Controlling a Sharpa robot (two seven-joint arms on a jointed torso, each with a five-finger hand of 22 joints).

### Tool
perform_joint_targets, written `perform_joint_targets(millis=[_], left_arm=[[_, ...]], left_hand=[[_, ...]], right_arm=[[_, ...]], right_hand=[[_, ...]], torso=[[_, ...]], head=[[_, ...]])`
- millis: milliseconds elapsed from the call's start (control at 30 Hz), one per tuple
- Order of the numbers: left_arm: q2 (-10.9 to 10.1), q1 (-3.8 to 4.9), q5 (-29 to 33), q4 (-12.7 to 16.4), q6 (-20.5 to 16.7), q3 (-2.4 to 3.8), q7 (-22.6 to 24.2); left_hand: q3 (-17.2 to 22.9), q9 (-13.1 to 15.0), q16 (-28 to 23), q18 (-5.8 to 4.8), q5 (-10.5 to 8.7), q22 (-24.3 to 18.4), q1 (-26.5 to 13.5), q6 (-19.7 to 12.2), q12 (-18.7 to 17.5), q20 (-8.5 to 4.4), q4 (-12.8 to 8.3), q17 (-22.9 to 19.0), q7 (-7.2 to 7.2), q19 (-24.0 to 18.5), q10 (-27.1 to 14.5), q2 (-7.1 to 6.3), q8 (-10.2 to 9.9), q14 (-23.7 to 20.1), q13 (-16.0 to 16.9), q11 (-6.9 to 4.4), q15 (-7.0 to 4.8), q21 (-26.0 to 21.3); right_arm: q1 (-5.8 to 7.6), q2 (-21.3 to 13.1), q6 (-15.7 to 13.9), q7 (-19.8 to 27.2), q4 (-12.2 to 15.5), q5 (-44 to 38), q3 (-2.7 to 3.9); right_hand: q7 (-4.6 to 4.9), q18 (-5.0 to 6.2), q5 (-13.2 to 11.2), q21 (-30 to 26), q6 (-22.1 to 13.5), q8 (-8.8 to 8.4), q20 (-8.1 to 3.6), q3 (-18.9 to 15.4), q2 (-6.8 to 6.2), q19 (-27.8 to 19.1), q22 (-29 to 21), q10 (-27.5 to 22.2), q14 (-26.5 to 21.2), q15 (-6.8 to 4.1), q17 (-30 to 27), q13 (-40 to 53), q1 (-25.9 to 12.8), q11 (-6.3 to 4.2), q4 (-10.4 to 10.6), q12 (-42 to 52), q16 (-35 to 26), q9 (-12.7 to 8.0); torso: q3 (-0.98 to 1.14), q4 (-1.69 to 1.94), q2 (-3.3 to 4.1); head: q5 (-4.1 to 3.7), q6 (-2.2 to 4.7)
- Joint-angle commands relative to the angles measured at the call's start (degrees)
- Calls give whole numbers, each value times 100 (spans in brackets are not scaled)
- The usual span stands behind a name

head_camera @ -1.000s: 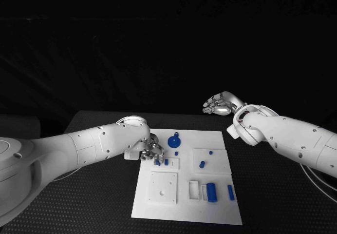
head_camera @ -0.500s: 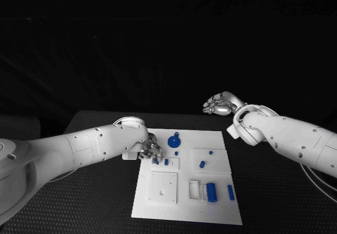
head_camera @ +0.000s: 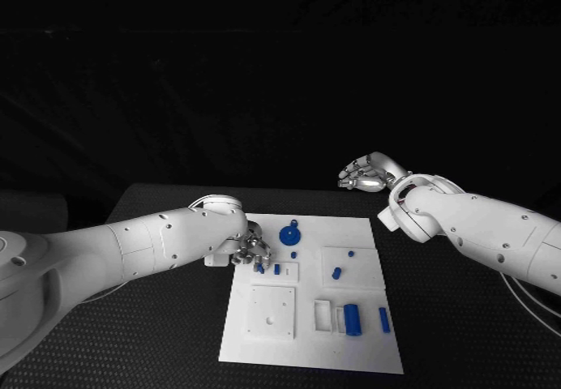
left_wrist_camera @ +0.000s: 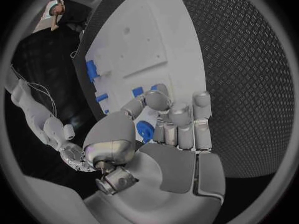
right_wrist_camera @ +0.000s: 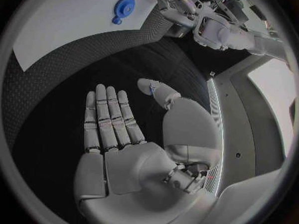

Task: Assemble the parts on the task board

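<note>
Left hand (head_camera: 248, 253) sits low over the task board (head_camera: 314, 356) at its far-left corner, fingers curled down around small blue pegs (head_camera: 276, 269); whether it grips one, cannot tell. Blue round knobbed disc (head_camera: 290, 237) lies just right of that hand, the nearer one. Two blue pieces lie flat toward the board's near-right corner. Right hand (head_camera: 365, 173) hovers beyond the board's far edge, spread flat, holding nothing. Open board surface lies nearward of the left hand.

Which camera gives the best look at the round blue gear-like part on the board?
The head view: the round blue part lies unobstructed on the task board, beside the left hand. The right wrist view shows it small near the rim. In the left wrist view, fingers half hide a round blue piece.
</note>
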Motion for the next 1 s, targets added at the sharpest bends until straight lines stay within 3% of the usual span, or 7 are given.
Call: perform_joint_targets(millis=[33, 567, 900, 1000], left_arm=[[-43, -55, -206, 62, -124, -26, -63], [-340, -162, -614, 569, -705, -27, -12], [-333, -176, -518, 602, -764, -27, -31], [-331, -176, -466, 597, -751, -27, -49]], left_hand=[[11, 9, -9, 63, 27, 90, 362, 576, 7, -727, -31, 7, -238, 52, -83, 319, -22, 19, 7, -45, -25, 1], [-2, 16, -18, 61, 32, 85, 357, 582, 3, -726, -8, 2, -240, 65, -88, 337, -36, 28, 8, -51, -28, -2], [-29, 26, -45, 63, -42, 76, 343, 582, -7, -729, 32, -13, -240, 84, -95, 322, -63, 37, 8, -51, -39, -11], [-66, 33, -68, 62, -109, 70, 314, 580, -16, -728, 70, -23, -230, 83, -96, 234, -89, 35, 7, -36, -44, -26]], right_arm=[[-4, -8, 74, 28, 17, -14, 1], [-11, -41, 71, 29, 35, -14, 1], [-12, -34, 74, 28, 31, -14, 1], [-12, -38, 72, 27, 31, -14, 1]], right_hand=[[10, 43, 40, -36, -45, 22, 15, 31, -8, -9, 10, 19, -50, 9, -7, 1, -3, 12, 10, -27, -37, -6], [10, 44, 42, -40, -46, 24, 15, 32, -8, -10, 15, 19, -51, 9, -7, 1, -8, 12, 13, -28, -37, -9], [10, 45, 44, -41, -47, 25, 14, 33, -6, -10, 18, 19, -51, 9, -8, 1, -9, 12, 14, -29, -38, -10], [10, 45, 44, -42, -47, 25, 14, 33, -7, -10, 18, 19, -52, 9, -8, 1, -9, 12, 14, -29, -38, -10]], torso=[[1, -5, 2], [-1, 3, 0], [-3, -2, 2], [-1, -3, 2]], head=[[7, 2], [-5, 9], [-5, 7], [-9, -4]])
